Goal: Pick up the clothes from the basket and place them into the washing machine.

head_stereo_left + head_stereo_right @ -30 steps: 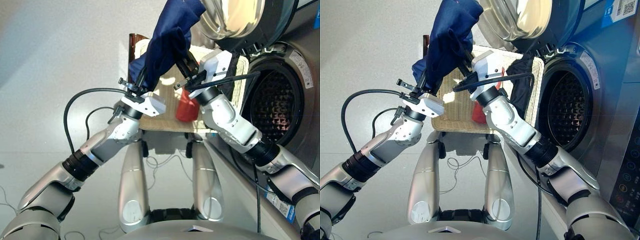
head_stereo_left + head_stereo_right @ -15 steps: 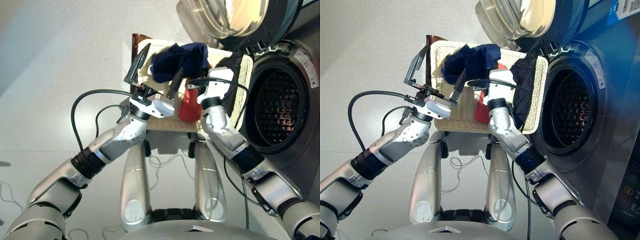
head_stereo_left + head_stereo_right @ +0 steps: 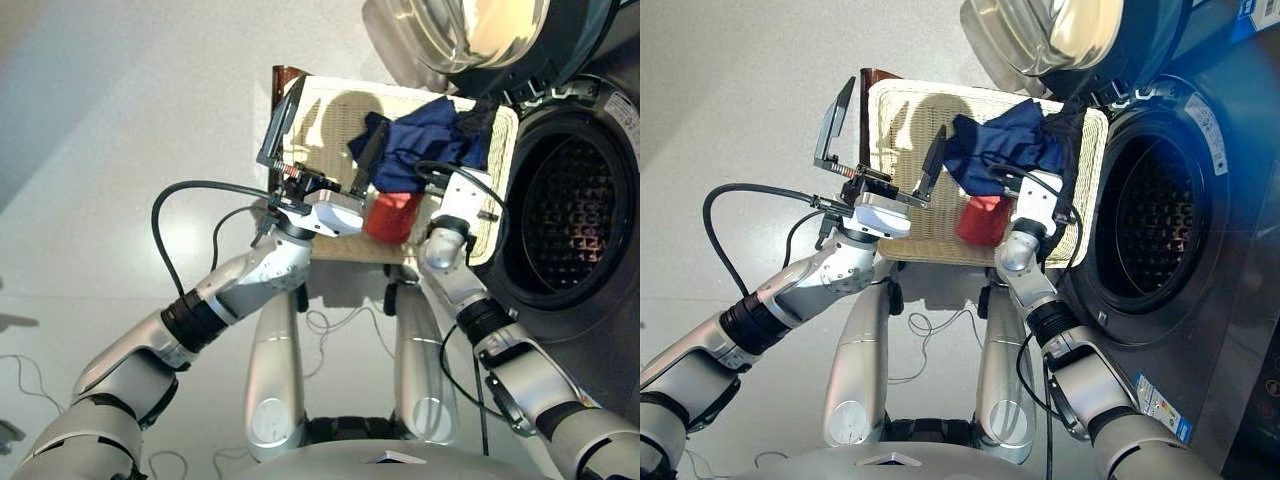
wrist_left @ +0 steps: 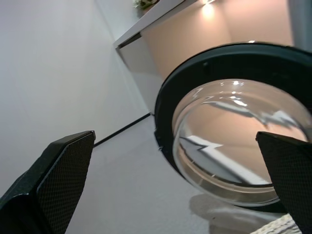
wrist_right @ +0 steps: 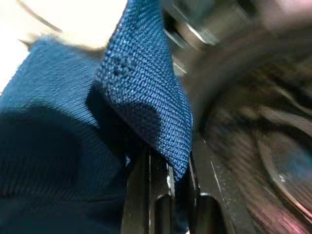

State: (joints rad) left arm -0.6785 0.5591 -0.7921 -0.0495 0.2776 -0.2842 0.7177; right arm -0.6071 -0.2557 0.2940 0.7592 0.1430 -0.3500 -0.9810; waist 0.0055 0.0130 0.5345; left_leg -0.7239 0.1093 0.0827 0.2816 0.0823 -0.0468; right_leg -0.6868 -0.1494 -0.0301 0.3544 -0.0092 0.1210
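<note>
The cream wicker basket (image 3: 320, 110) sits in front of me, beside the washing machine's open drum (image 3: 570, 220). The machine's round glass door (image 3: 480, 30) is swung open above the basket. A navy blue cloth (image 3: 420, 140) is draped over the basket's right half. My right gripper (image 5: 170, 165) is shut on its fabric, which covers the fingers. A coral-red roll (image 3: 392, 215) lies at the near rim. A black cloth (image 3: 478, 118) lies along the rim nearest the drum. My left gripper (image 3: 325, 140) hovers open and empty above the basket's left half.
The dark brown corner of a stand (image 3: 285, 75) shows behind the basket. Black cables (image 3: 170, 220) loop off my left forearm. A thin dark cable (image 3: 330, 320) lies on the grey floor below the basket. The open door overhangs the basket's far right corner.
Both grippers held the navy cloth high. The left gripper has let go and opened wide. The right gripper has carried the cloth down and right, toward the drum.
</note>
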